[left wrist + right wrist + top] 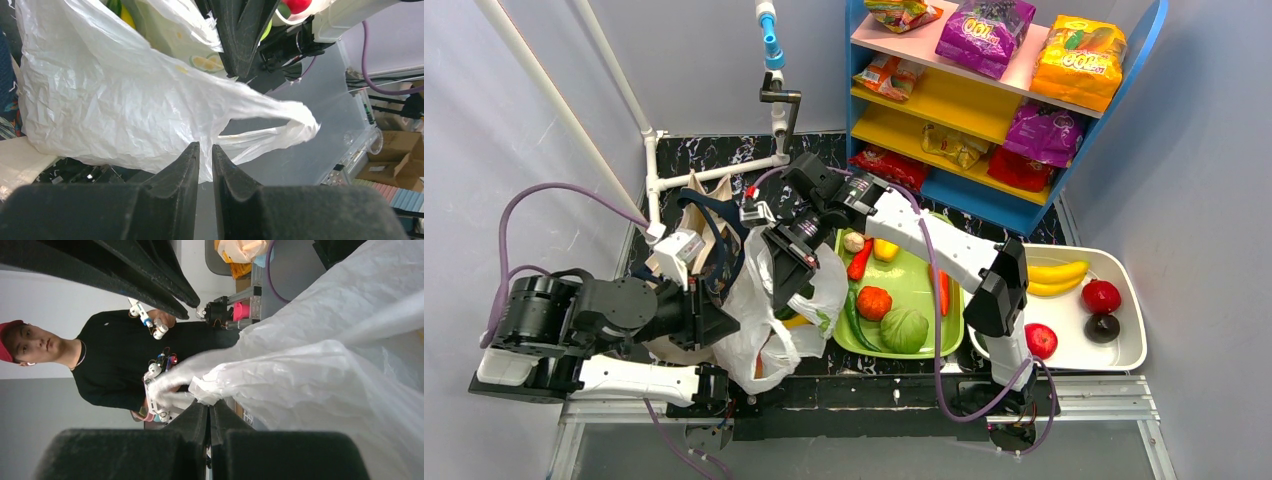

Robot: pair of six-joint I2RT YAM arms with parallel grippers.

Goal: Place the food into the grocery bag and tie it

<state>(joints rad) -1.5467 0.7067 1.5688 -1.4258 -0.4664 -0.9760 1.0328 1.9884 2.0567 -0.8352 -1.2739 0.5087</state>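
grocery bag (pixel 759 350) sits beside green tray (pixel 914 282) seen from above, something yellow (pixel 796 322) showing through it; print on top purple packet (pixel 986 30) too small to read; left wrist: left gripper (pixel 203 150) pinches bag film, i think to stretch its handle (pixel 295 122); right wrist: right gripper (pixel 209 407) clenched on bunched bag plastic, for tying

The left arm (pixel 629 380) is folded low. The black two-finger left pincer (pixel 205 148) points toward the right pincer (pixel 209 407), its fingers drawn close with a narrow slit between them. A thin white crinkly plastic bag (pixel 115 110) lies at their tips; whether they pinch it is unclear. The right arm (pixel 939 245) reaches across, and the right pincer's fingers are pressed together on bag film.
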